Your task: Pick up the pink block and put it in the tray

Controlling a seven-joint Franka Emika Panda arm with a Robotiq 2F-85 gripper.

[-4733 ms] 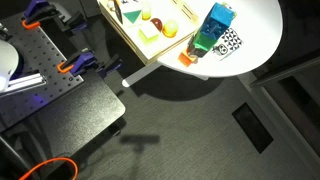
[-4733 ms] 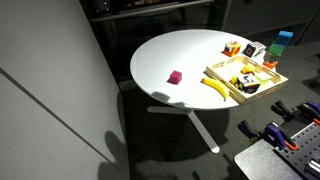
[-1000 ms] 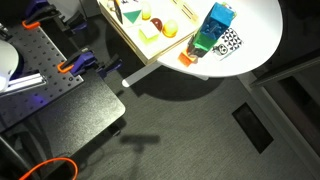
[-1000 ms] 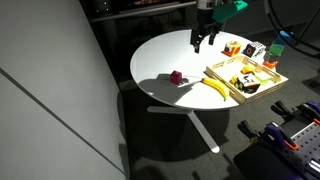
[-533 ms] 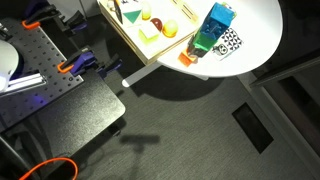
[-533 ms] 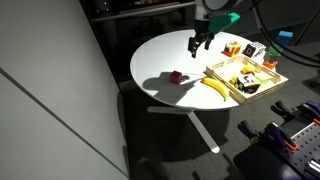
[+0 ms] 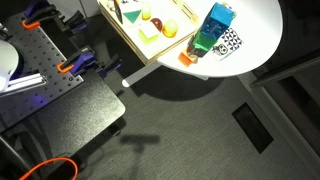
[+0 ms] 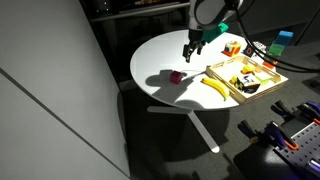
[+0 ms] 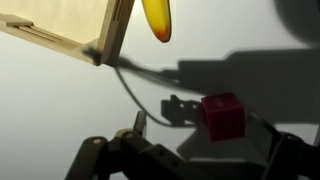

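**Poised Open Above the Pink Block, Short of the Tray**

Picking up the gripper (image 8: 190, 48) in an exterior view now, hanging above the round white tabletop (image 8: 160, 55) with jaws spread apart and clutching nothing at all. Look down and slightly aside from it: spot the pink block (image 8: 176, 76), resting on bare white surface, untouched, well outside the tray (image 8: 224, 66). Note the banana (image 8: 213, 88) too, lying on the table between block and tray, just beside the tray's near rim and clear of the block.

Over to the wrist view. Catching the block (image 9: 223, 115) out ahead on the white top, with the tool's dark shadow alongside. Framed by the two black fingers (image 9: 90, 160) at the bottom of the picture, nearer the one on the picture's right, touching neither. Up top, glimpsing the banana's yellow tip (image 9: 155, 20) and one corner of the pale wooden tray (image 9: 85, 30).

And across to an exterior view from above: seeing the tray (image 7: 140, 48) loaded with small pieces, among them a yellow ball (image 7: 168, 30) and a red piece (image 7: 157, 22), and near it a tall blue-and-green box (image 7: 214, 28) standing upright on the tabletop.
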